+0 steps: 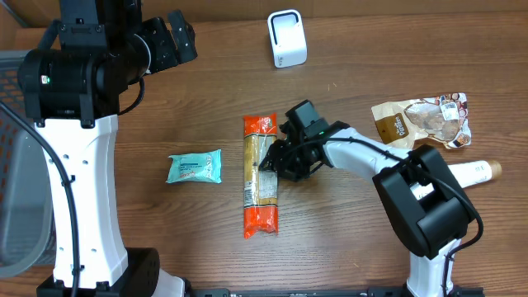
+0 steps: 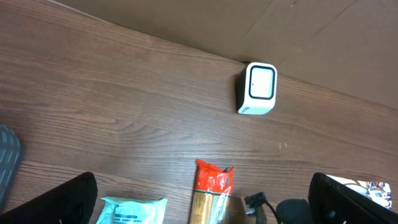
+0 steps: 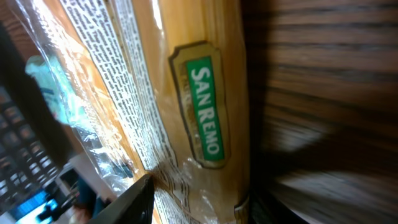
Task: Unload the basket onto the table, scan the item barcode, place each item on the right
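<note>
On my overhead feed the long, clear plastic spaghetti packet (image 1: 261, 175) with orange-red ends lies flat near the middle of the brown wood-grain table (image 1: 165, 99), its length running from the far side toward the near side. The right end effector (image 1: 275, 161) is down at the packet's right edge, about halfway along it. The black arm covers the contact, so I cannot tell whether the fingers are apart or clamped on the wrapper. The right wrist camera is pressed so close that the packet fills the frame: I can read a green "SAN REMO" label (image 3: 204, 112) and lines of small print on the film, and one dark finger (image 3: 134, 199) sits at the lower left beside the wrapper. The left end effector (image 1: 180, 35) is up at the far left of the table, well apart from everything. Its wrist view shows the two dark fingers (image 2: 56, 202) spread wide at the bottom corners with the wipes pack, the spaghetti packet and the scanner in view between them on the table below. The small white box-shaped barcode scanner (image 1: 287, 39) stands upright near the far edge, well apart from the packet. A teal soft-plastic wipes pack (image 1: 195, 167) lies just left of the spaghetti packet, not touching it. A brown and clear snack pouch (image 1: 421, 120) lies at the right side, and nearer me is a white tube with a tan cap (image 1: 474, 172), partly hidden by the right arm's base. A grey mesh basket (image 1: 16, 165) sits at the left edge.
</note>
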Robot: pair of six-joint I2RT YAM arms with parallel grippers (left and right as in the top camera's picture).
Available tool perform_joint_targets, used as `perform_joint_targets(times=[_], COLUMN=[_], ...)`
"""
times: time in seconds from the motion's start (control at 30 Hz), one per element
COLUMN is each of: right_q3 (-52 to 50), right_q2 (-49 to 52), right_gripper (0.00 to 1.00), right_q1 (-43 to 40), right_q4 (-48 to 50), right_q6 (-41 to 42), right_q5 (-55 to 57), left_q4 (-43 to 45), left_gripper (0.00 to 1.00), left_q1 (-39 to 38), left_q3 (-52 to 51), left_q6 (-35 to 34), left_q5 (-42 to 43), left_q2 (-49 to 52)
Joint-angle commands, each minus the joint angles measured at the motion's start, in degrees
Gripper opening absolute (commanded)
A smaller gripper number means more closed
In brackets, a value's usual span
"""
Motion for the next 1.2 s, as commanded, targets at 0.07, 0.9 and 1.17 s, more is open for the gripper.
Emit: perform_joint_targets(times=[0.07,0.9,1.17], right_q3=[-1.29,-0.42,-0.39], right_q2=[2.38,-26.1,-31.82], right_gripper=[0.2,0.04,0.04], right_q1=[4.15,-9.6,-15.56], right_q4=[-0.11,5.66,15.72], right_q6=[5.92,-14.32,-3.5], right_q5=[16.61,-35.17,-37.88], left_q4=[0.2,0.2,0.2], left_gripper=[1.0,1.0,0.99], left_q1=[0.15,0.15,0.15], left_q3=[0.37,0.37,0.37], left_q6=[-0.79,-0.79,-0.79], left_q5=[-0.57,-0.57,-0.57], left_q2=[0.35,0.35,0.35])
